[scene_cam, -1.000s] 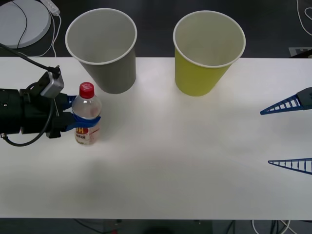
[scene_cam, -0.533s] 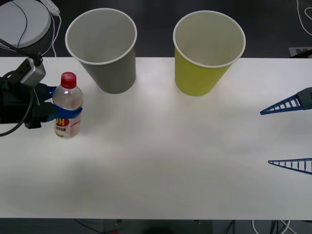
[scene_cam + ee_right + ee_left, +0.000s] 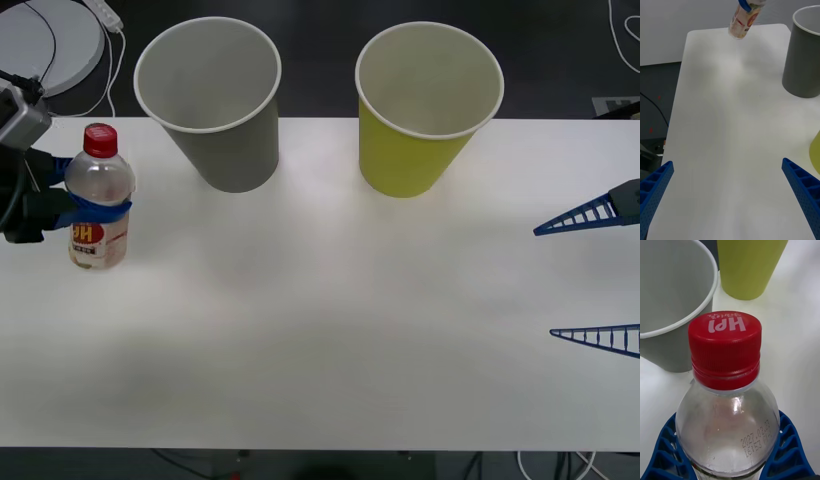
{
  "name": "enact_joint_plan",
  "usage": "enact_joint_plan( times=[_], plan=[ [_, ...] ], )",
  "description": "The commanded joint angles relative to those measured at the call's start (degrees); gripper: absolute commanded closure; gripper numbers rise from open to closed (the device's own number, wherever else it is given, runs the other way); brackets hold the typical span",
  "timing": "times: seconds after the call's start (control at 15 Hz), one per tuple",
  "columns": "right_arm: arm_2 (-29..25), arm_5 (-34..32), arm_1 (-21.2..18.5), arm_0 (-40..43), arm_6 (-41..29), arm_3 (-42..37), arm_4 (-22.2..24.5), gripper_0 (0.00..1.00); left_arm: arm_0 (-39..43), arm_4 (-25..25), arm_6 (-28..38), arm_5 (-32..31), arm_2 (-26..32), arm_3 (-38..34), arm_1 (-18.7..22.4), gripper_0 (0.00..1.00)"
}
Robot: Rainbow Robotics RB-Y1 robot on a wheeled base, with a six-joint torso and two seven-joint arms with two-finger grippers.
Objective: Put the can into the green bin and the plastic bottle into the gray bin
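The plastic bottle (image 3: 97,178), clear with a red cap (image 3: 725,341), is upright at the table's far left, left of the gray bin (image 3: 210,100). My left gripper (image 3: 100,208) is shut on the bottle's body, its blue fingers (image 3: 790,450) wrapping both sides. In the right wrist view the bottle (image 3: 743,18) is held well above the table. The green bin (image 3: 428,105) stands to the right of the gray one, both upright and empty. My right gripper (image 3: 590,280) waits open at the right edge, nothing between its fingers. The can is out of view.
The white table (image 3: 330,320) stretches wide in front of both bins. A round white disc (image 3: 50,40) with cables lies on the dark floor beyond the table's back left corner. In the right wrist view the gray bin (image 3: 803,63) stands beyond the open fingers.
My left gripper has carried the bottle leftward and back, from in front of the gray bin to the table's left edge. The right arm has stayed still.
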Motion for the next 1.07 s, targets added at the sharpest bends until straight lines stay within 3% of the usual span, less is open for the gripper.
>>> enact_joint_plan(
  times=[0.07, 0.4, 0.73, 1.07],
  plan=[
    [0.00, 0.00, 0.00, 0.00, 0.00, 0.00, 0.00, 0.00, 0.00, 3.30, 0.83, 0.00, 0.20, 0.73, 3.87, 1.00],
    [0.00, 0.00, 0.00, 0.00, 0.00, 0.00, 0.00, 0.00, -0.09, 6.03, 2.67, -1.49, 1.96, 1.96, 8.35, 1.00],
    [0.00, 0.00, 0.00, 0.00, 0.00, 0.00, 0.00, 0.00, -6.68, 6.03, 4.69, -14.23, 4.86, 6.88, 8.27, 1.00],
    [0.00, 0.00, 0.00, 0.00, 0.00, 0.00, 0.00, 0.00, -12.39, 4.18, 7.42, -20.21, 4.60, 8.91, 8.27, 1.00]
  ],
)
